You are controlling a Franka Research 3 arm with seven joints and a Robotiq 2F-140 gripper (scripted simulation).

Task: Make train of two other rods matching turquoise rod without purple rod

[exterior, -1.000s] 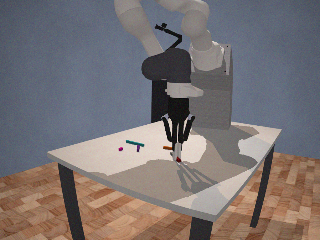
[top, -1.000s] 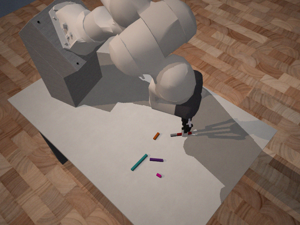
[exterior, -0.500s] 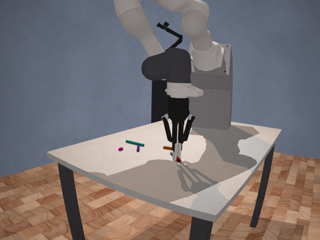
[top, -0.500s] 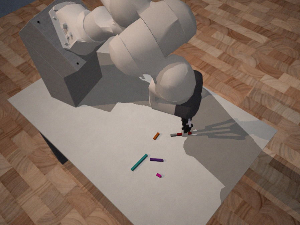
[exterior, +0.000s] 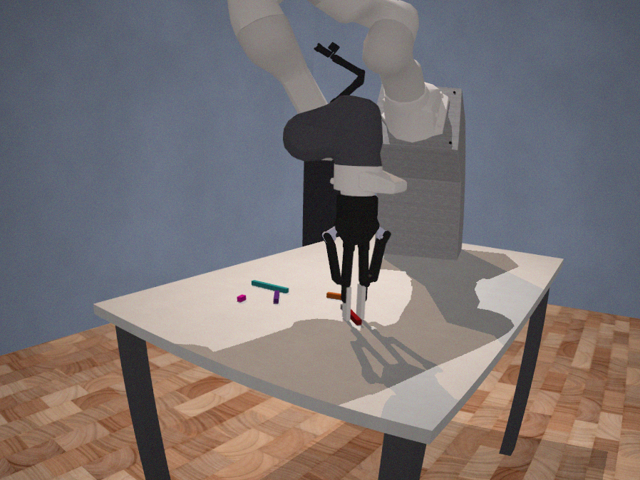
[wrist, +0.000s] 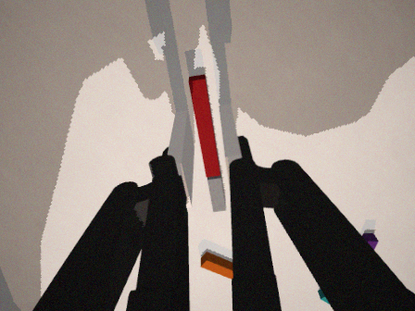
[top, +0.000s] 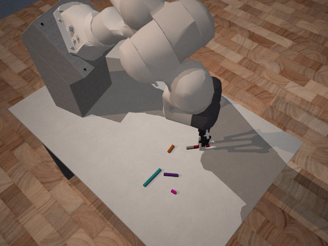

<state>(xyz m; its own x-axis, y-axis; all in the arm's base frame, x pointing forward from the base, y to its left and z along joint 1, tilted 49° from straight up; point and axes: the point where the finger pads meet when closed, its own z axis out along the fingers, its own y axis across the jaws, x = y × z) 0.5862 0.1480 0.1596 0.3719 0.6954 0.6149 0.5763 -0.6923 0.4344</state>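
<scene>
Red rod [top: 196,146] flat on the surface [top: 79,137], butted against grey rod [top: 189,147]; hand [wrist: 204,180] straddling, parted, gripping nothing. Probably light, rigid, smooth-sided: best pinched mid-length across the long faces.

Top view: on table [top: 79,148], rod pair [top: 196,146] end to end, gripper [top: 203,144] astride its right rod; lone rod [top: 170,148] left; longest rod [top: 152,177] nearer, mid rod [top: 170,174] just right, shortest rod [top: 173,191] nearest

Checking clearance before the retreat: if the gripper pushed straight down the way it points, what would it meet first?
Probably the table; the gripper straddles the red rod with its fingers apart.
</scene>
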